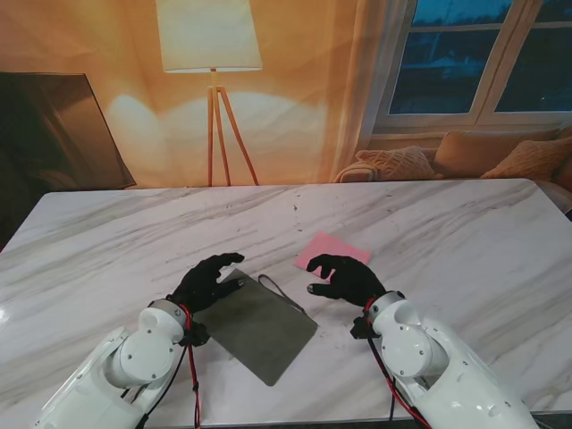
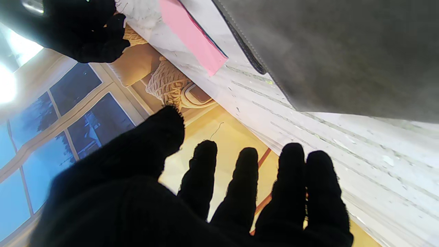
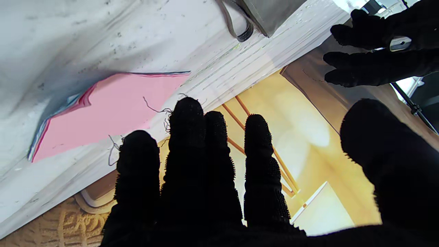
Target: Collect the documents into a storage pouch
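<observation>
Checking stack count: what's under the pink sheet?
The right wrist view shows blue and red edges peeking from beneath the pink sheet, so more sheets lie under it on the table. How many, and what lies beneath them, is covered.

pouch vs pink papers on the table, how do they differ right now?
Colour: the pouch is grey, the papers pink. Size: the pouch covers more table than the papers. Place: the pouch lies nearer to me by the left hand; the papers lie farther, just past the right hand. Build: the pouch has a strap loop; the papers are a thin stack with coloured edges. Both lie flat, askew, unheld.
</observation>
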